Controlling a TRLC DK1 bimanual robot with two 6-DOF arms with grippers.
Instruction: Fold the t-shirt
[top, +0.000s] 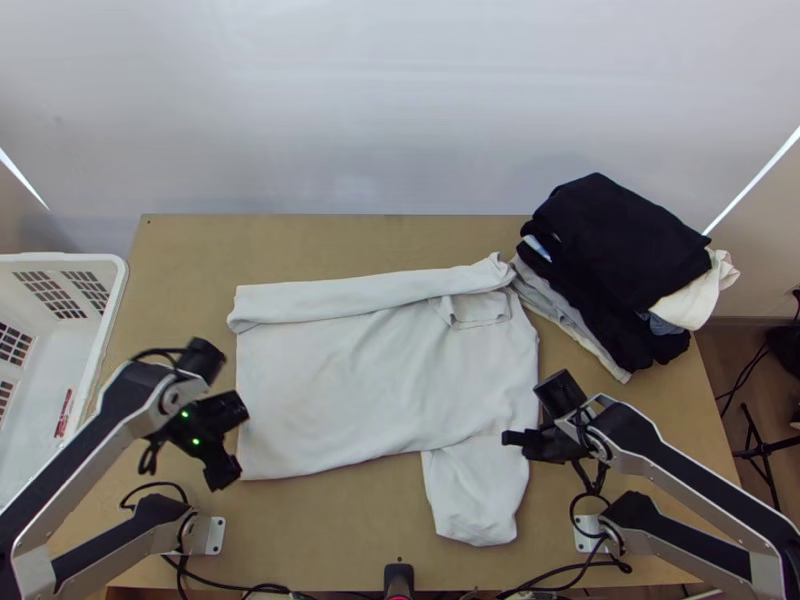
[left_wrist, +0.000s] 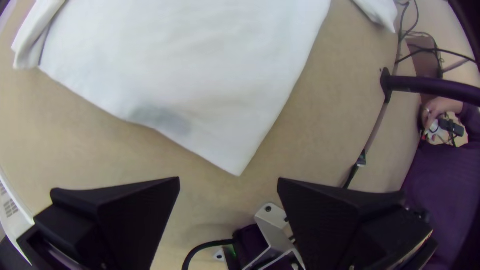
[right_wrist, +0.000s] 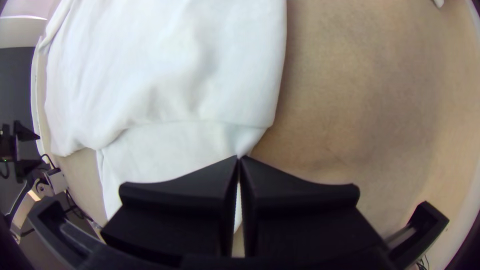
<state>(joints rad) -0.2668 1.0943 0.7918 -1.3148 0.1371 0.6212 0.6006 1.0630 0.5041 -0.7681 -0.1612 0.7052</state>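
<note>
Top view: t-shirt (top: 370, 385), sleeve-folding stage; left gripper (left_wrist: 229, 178) agape; right gripper (right_wrist: 239, 157) pinching five-o'clock sleeve (top: 475, 500), which we should lift toward twelve.

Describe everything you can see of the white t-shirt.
The white t-shirt looks soft and plain, with a faint grey patch near one edge. It lies mostly spread on the wooden table, its far side folded over in a long strip. One sleeve extends toward the table's near edge. The right claw is closed and appears to pinch fabric along that sleeve.
</note>
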